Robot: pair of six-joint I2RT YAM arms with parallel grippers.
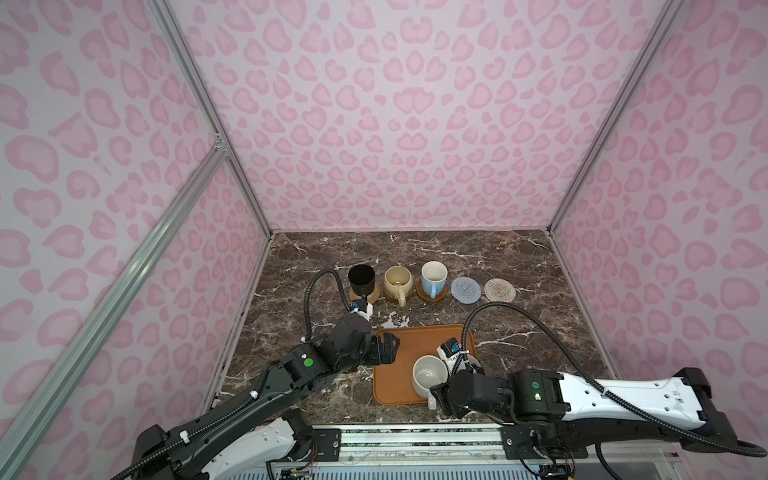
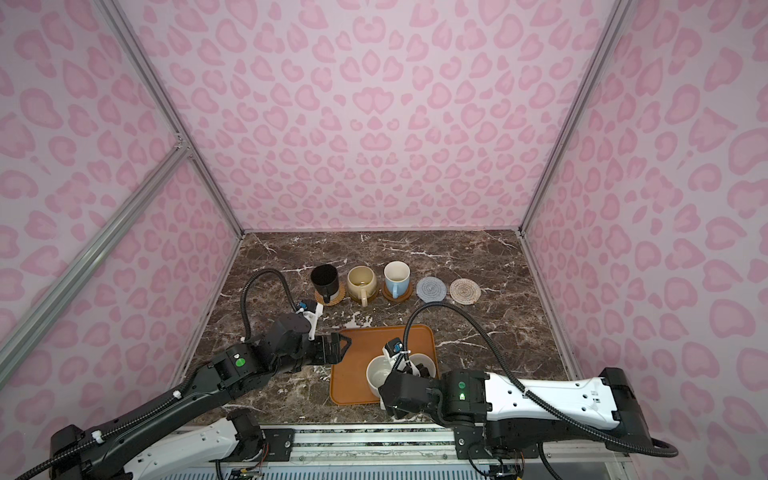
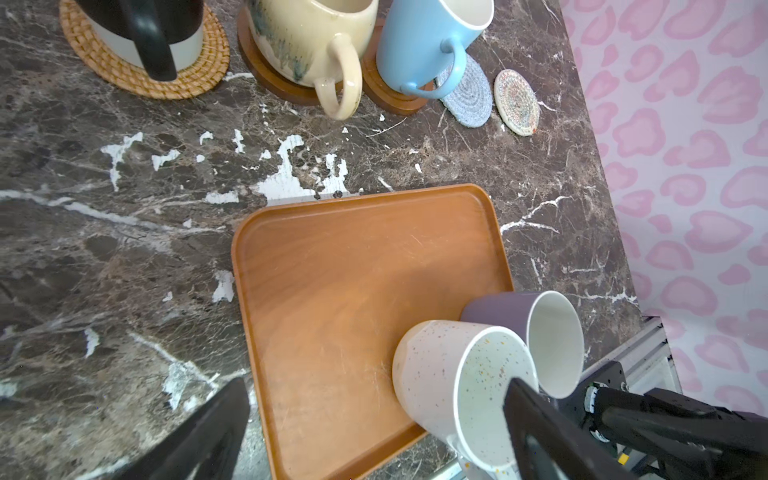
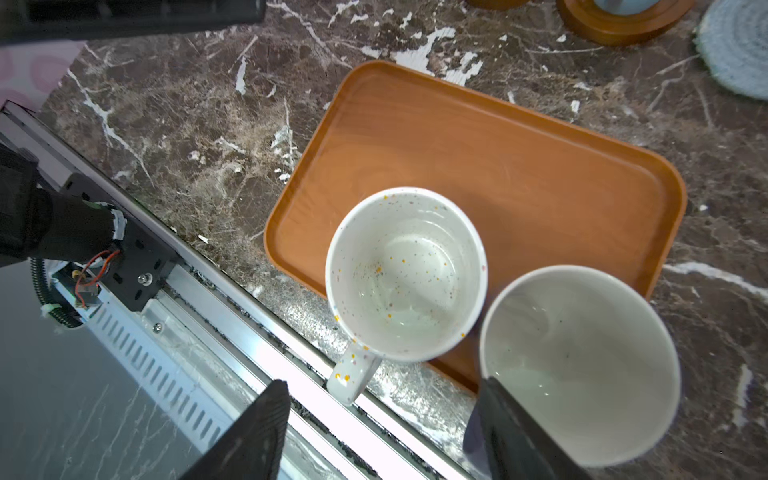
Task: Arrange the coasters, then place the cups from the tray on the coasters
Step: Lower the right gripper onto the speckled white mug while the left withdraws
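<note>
A robot test booth: pink spotted wall panels on aluminium framing enclose a marble-patterned tabletop, with a slotted metal rail along its near edge.

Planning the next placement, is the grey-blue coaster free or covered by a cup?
Free: the grey-blue coaster lies bare, with no cup on it. The light blue mug stands beside it.

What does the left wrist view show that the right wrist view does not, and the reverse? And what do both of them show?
Only the left wrist view shows the black mug on the woven coaster, the cream mug and the beige coaster. Only the right wrist view shows the red wires beside the front rail. Both show the tray, the speckled mug, the lavender mug and the grey-blue coaster.
</note>
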